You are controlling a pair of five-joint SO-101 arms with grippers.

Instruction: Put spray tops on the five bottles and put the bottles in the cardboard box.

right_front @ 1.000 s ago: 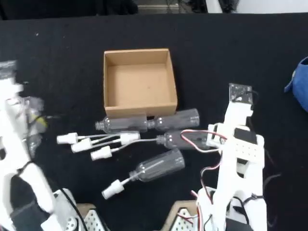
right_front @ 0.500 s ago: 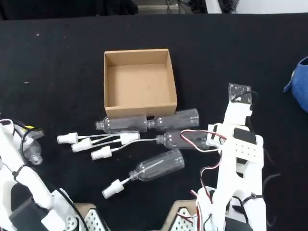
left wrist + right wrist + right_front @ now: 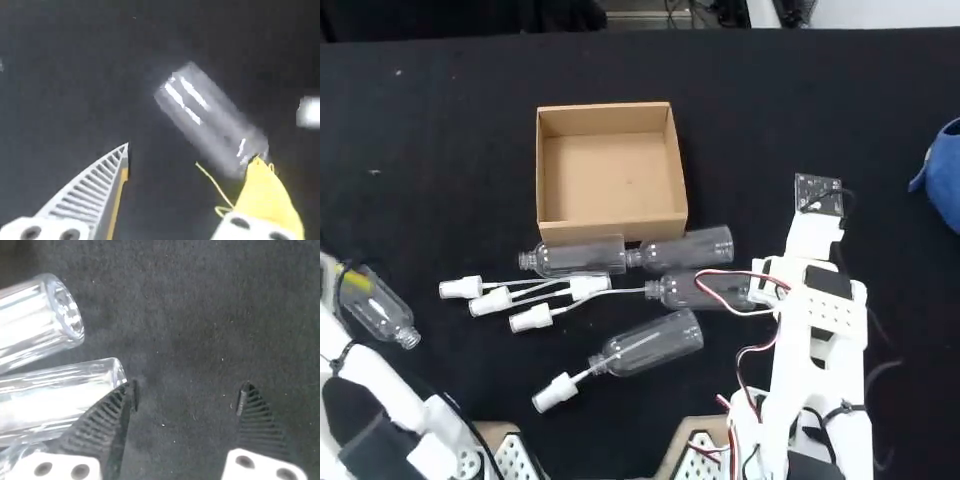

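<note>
One uncapped bottle (image 3: 377, 308) lies far left, well apart from the cardboard box (image 3: 610, 213) — just past our left gripper (image 3: 191, 155), jaws wide and empty. Our right gripper (image 3: 188, 386) gapes empty too, beside the other bottles (image 3: 685, 250); capping, we judge, comes next — a spray top (image 3: 532, 320) needs grasping.

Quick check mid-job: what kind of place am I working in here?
Likely a robotics test bench: a black cloth-covered table, a cardboard box, loose clear bottles and a white arm.
</note>
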